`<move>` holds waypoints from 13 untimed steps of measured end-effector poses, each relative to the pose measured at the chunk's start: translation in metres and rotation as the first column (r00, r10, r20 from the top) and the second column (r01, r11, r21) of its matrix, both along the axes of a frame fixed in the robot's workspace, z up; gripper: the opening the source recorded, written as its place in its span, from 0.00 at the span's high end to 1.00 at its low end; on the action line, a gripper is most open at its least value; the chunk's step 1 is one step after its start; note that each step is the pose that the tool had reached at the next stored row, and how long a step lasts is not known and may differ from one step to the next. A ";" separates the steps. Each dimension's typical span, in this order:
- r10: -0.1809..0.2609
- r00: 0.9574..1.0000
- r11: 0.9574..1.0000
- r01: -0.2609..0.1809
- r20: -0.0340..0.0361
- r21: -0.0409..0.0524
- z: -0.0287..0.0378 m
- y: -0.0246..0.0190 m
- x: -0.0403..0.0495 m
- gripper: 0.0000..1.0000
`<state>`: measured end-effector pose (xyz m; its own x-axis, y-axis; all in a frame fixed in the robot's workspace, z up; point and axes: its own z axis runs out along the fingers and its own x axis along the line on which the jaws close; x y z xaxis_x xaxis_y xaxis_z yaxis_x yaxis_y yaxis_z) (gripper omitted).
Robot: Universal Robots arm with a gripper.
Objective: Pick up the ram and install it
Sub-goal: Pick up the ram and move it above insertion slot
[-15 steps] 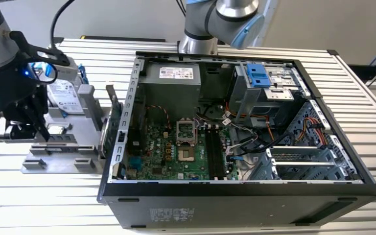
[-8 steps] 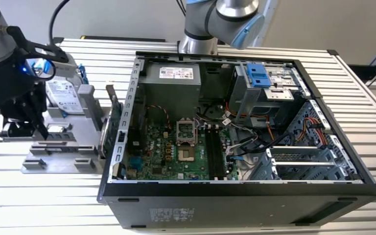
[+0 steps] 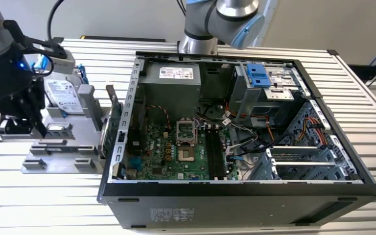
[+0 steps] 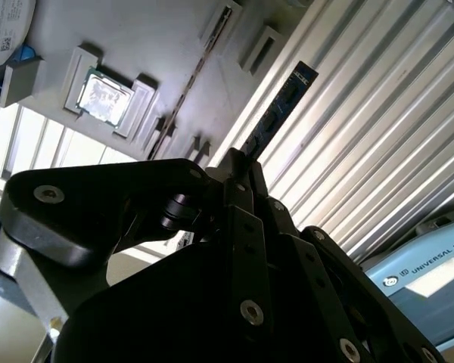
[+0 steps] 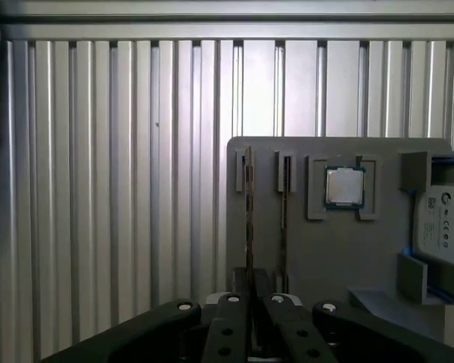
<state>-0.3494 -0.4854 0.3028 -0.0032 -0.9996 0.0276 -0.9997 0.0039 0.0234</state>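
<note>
Gripper (image 4: 246,162) clamped on the ram (image 4: 281,104).
Ram held on edge just over the grey holder (image 5: 340,257), at the exterior view's left; processor chip (image 5: 343,186) seated near it; open computer case (image 3: 240,198) well apart.

On slatted table (image 3: 44,196), in the exterior view: open computer case (image 3: 240,188) centre, parts tray (image 3: 57,164) at its nine o'clock, arm base (image 3: 198,46) at its twelve. On tray, in a row: hard drive (image 3: 64,95), processor (image 5: 344,187), second stick (image 5: 285,219) in slot. Just beside that stick, the ram (image 4: 280,110), clamped in gripper (image 5: 250,281).
</note>
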 end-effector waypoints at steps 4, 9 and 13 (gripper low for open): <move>0.000 1.000 1.000 0.000 0.000 0.000 0.0033 0.0000 0.0000 1.00; 0.000 1.000 1.000 0.000 0.000 0.000 0.0074 0.0000 0.0000 1.00; 0.000 1.000 1.000 0.000 0.000 0.000 0.0106 0.0000 0.0000 1.00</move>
